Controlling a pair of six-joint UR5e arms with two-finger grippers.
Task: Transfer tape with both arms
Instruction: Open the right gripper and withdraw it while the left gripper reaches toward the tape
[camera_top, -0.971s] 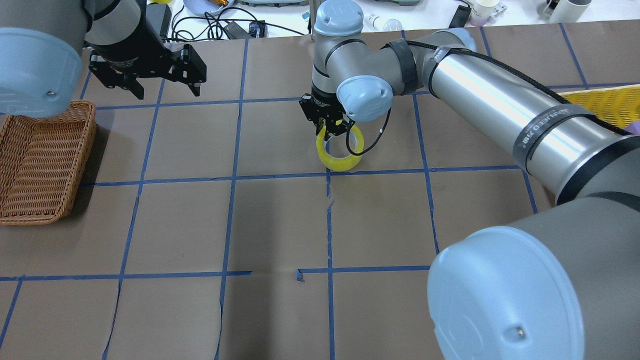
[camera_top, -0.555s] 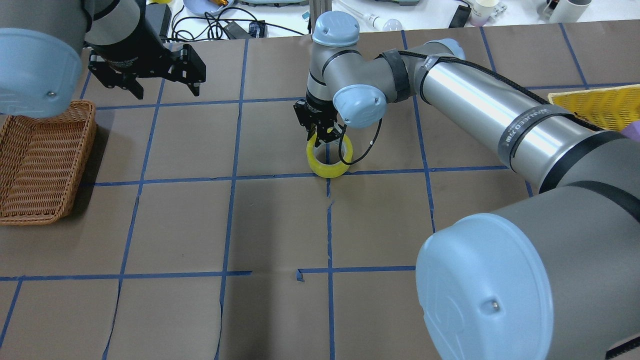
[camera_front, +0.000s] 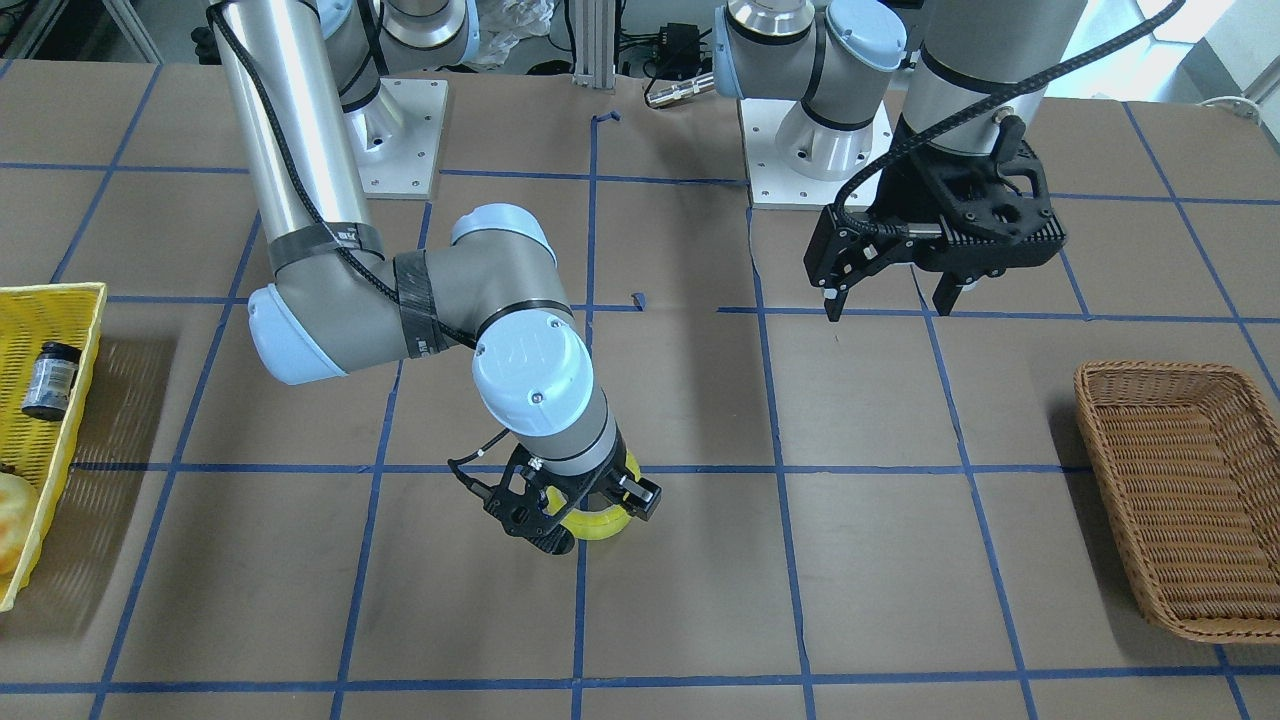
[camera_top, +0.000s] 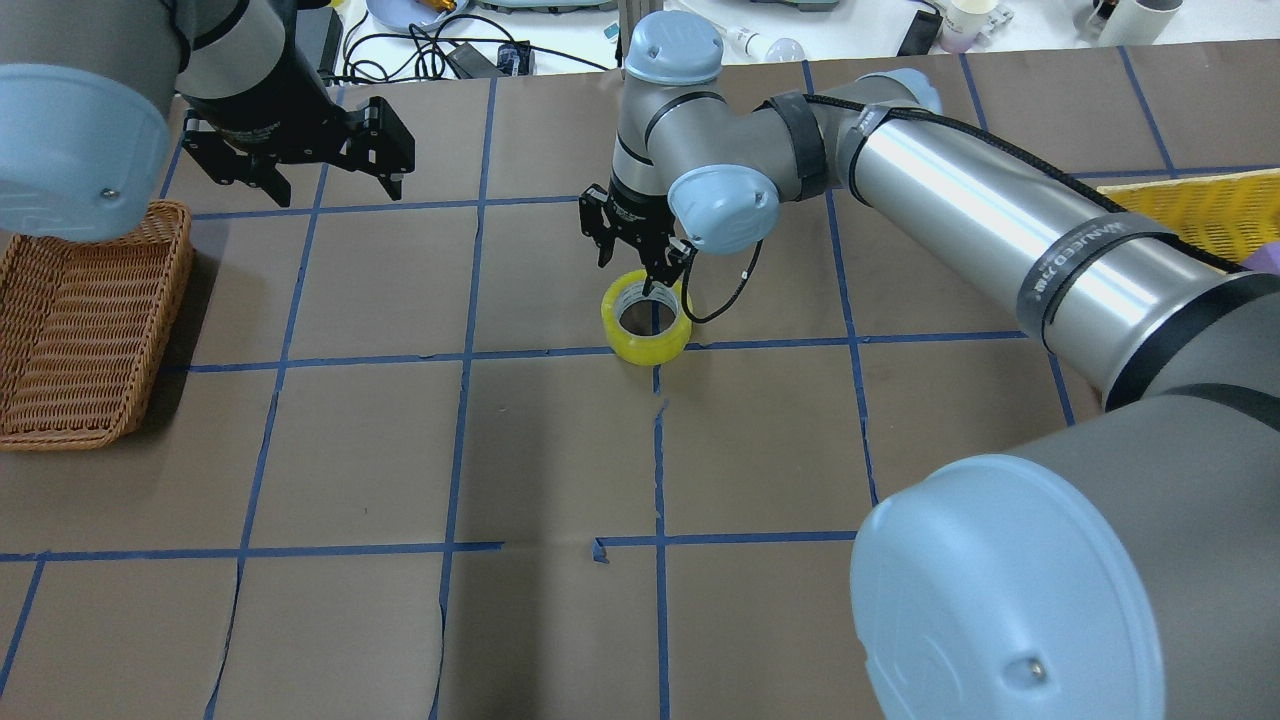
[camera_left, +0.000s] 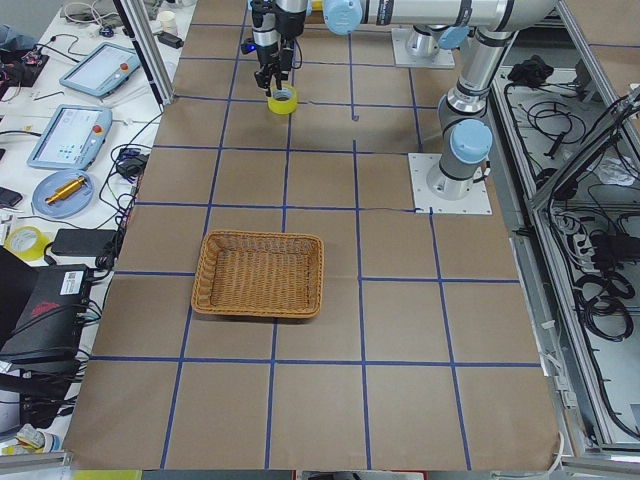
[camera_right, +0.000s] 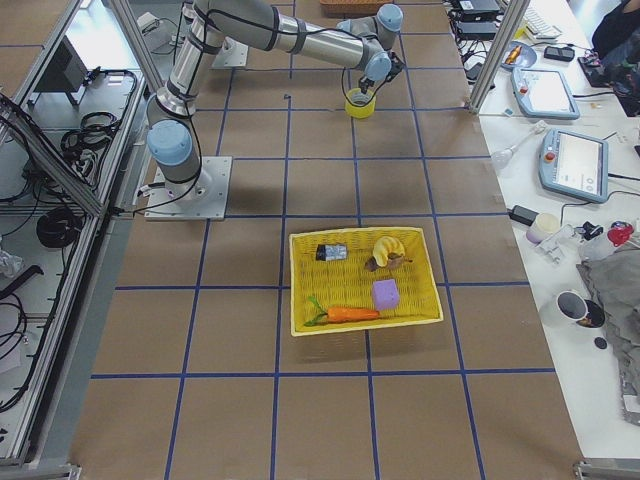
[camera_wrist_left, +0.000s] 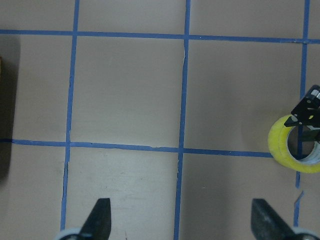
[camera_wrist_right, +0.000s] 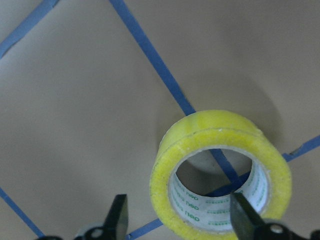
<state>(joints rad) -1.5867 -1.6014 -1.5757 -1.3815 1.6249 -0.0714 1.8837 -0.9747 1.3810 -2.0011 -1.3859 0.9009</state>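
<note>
Two readable spots carry writing, and neither gives much. The tape (camera_wrist_right: 220, 125) has small green print running round its whitish inner core, too small and turned to make out as words. A black band (camera_top: 1085, 255) wrapped round the right arm's silver tube bears white lettering that is not sharp enough to read.

The tape lies flat on the brown desk (camera_top: 560, 450), hole upward, just where two blue grid lines (camera_top: 450, 430) cross near the desk's middle; one line shows through its hole.

The right arm (camera_top: 950, 200) stretches long and low across the desk, its wrist bent so that the right hand (camera_top: 630, 270) points straight down over the roll. Its fingers are spread apart and grip nothing: in the wrist view one finger stands outside the yellow wall and the other over the hole, the wall between them with clear gaps on both sides.

The left arm (camera_front: 960, 70) stands tall near its base, with the left hand (camera_front: 888, 300) hanging above the desk, well apart from the tape. Its fingers are also spread wide, holding nothing, pointing down at bare paper.

A wicker basket (camera_top: 80, 320) sits on the desk's left end, and a yellow basket (camera_right: 300, 290) on the right end holds a carrot (camera_right: 345, 314), a banana (camera_right: 388, 248) and a purple block (camera_right: 386, 293).
</note>
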